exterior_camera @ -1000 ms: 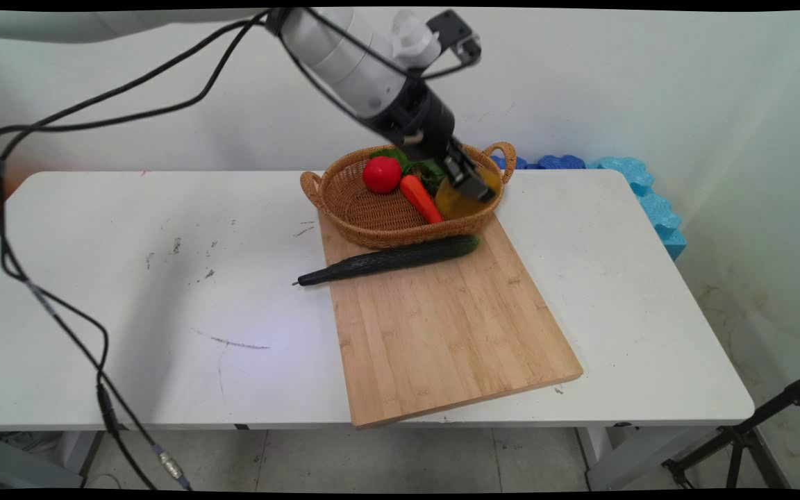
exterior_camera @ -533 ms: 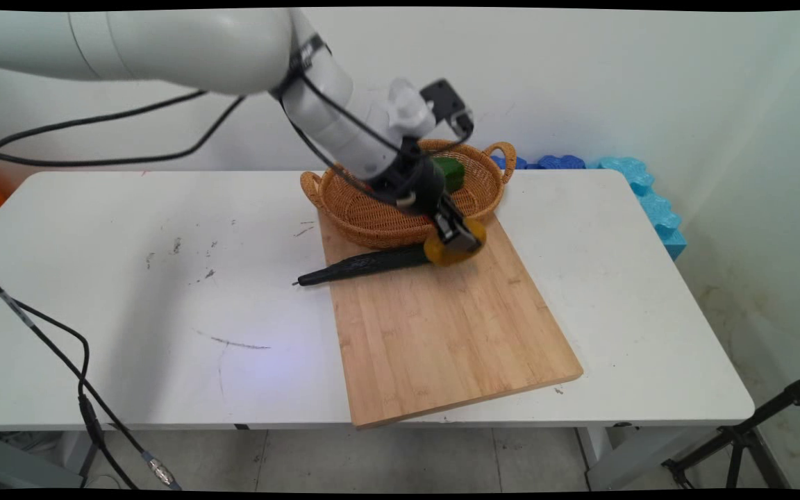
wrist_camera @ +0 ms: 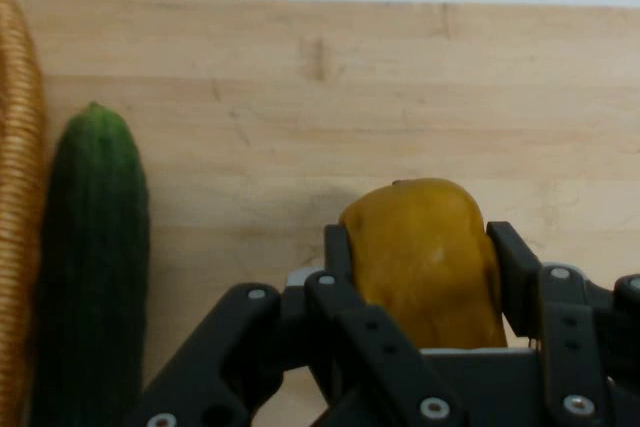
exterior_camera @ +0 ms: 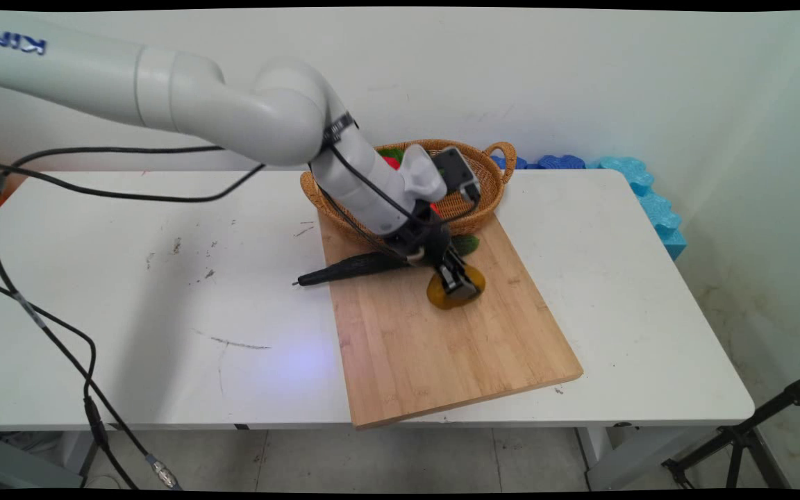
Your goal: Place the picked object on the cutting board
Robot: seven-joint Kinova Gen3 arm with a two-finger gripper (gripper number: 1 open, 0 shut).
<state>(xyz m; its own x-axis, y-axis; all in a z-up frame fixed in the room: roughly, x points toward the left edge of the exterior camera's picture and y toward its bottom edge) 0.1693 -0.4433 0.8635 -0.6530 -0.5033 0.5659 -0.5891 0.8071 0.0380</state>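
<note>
My gripper is shut on a yellow pepper, held low over the wooden cutting board, at or just above its surface. A long dark green cucumber lies across the board's far end, just left of the gripper. Behind it stands a wicker basket, where a bit of red tomato and green leaves show past the arm. The arm hides most of the basket's inside.
The board lies on a white table, its near corner reaching the front edge. Blue foam pieces sit at the table's far right against the wall. Black cables hang at the left. A tripod leg stands at the lower right.
The gripper carried the yellow pepper out of the basket, over the cucumber and down to the cutting board. The arm has swung lower and now covers much of the basket.
</note>
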